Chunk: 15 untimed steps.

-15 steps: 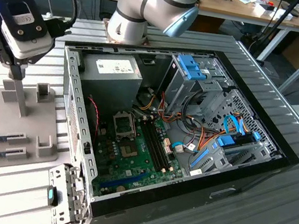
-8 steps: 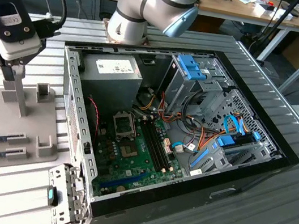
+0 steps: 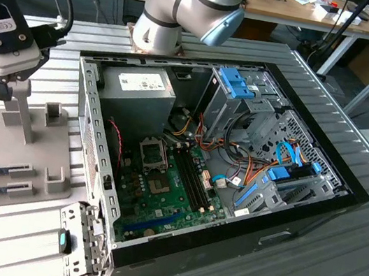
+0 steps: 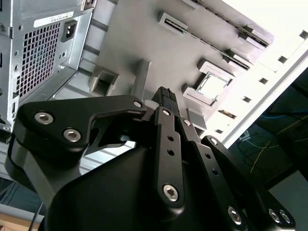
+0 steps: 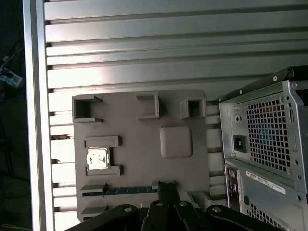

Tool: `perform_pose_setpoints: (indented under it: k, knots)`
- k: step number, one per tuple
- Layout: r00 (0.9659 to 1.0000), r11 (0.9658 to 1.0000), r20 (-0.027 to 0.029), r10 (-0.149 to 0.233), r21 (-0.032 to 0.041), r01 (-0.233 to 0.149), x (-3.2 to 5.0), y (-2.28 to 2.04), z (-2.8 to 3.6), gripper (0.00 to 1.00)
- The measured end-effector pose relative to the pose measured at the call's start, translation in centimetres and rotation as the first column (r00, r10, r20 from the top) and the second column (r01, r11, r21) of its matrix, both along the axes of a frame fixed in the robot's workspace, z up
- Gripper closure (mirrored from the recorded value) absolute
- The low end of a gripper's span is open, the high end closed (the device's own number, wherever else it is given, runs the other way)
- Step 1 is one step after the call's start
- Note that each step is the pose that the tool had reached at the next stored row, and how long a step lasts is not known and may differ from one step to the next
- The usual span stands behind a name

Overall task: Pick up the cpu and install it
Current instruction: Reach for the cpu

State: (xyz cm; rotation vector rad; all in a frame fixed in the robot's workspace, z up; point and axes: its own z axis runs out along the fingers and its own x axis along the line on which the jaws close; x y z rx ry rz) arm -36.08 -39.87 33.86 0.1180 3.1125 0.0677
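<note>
One cpu (image 5: 97, 158), unpicked, on the grey parts tray (image 5: 139, 144).
It lies flat in a small bracket on the tray, which sits on the ribbed table beside the open computer case (image 3: 238, 154). My gripper (image 5: 166, 186) hangs above the tray, fingers drawn together with nothing between them, apart from the cpu and near a tall grey post.
</note>
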Motion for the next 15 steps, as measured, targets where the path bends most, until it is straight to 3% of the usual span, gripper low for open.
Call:
perform_pose_setpoints:
  k: [15]
  knots:
    - [1.0000, 1.0000, -0.0001, 0.000, 0.0000, 0.000, -1.56, 0.01, -0.59, 0.89]
